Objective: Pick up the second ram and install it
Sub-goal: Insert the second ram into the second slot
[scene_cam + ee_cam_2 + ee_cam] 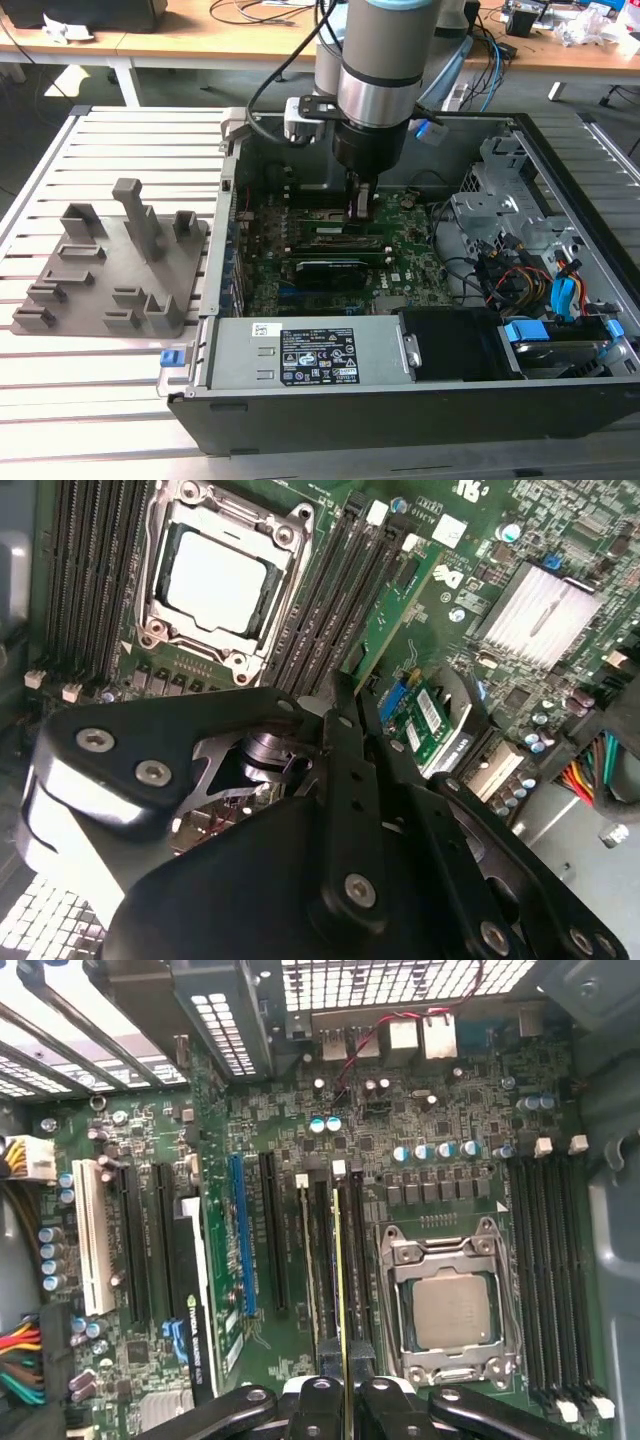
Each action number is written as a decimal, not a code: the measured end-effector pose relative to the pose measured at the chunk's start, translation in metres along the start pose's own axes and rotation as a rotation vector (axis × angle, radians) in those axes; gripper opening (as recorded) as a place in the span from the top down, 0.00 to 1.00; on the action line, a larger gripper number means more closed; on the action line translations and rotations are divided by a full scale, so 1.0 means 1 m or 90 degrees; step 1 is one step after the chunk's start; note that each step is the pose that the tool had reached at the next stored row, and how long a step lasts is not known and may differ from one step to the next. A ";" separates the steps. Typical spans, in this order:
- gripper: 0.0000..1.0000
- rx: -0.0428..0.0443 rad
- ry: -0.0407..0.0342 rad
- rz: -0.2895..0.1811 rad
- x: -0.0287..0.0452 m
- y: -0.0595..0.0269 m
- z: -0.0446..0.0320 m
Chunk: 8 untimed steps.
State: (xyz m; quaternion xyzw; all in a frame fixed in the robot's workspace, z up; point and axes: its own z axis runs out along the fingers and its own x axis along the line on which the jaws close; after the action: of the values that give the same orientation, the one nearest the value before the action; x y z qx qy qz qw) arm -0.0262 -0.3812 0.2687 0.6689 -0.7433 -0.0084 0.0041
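In the exterior view, the arm is reaching straight down into the open computer case (560, 170), which is lying on a slatted table (110, 140). The end effector (361, 205) is hanging low over the middle of the motherboard (320, 275). The grey holder tray (105, 270) is sitting well apart on the exterior view's left, with no stick standing in it that I can make out.

In the second wrist view, the end effector (350, 685) is gripping the second ram (392, 615), its black fingers (338, 725) clamped on one end of the thin green stick. The stick is running along the memory slots (330, 600) just beside the processor socket (215, 580), on the side away from the other bank of slots (85, 575).

In the first wrist view, the stick (338, 1270) is showing edge-on as a thin line lying along a slot between the blue expansion slot (238, 1235) and the socket (448, 1305), with the fingers (320, 1400) pinching its near end. Whether it is fully seated I cannot tell.

To do this step well, I judge the stick should be staying upright and parallel to the slot, its ends lined up with the white latches (338, 1168), and pressed evenly straight down, not tilted.
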 end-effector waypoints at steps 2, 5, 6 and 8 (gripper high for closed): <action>0.86 0.0000 0.0000 -0.001 -0.0012 0.0026 0.0045; 0.86 0.0000 0.0000 -0.001 -0.0026 0.0049 0.0116; 0.86 0.0000 0.0001 -0.003 -0.0035 0.0052 0.0139; 0.86 0.0000 0.0002 -0.010 -0.0051 0.0059 0.0181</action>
State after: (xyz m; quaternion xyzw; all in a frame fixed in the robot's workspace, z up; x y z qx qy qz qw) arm -0.0319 -0.3754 0.2508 0.6748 -0.7379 -0.0083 0.0042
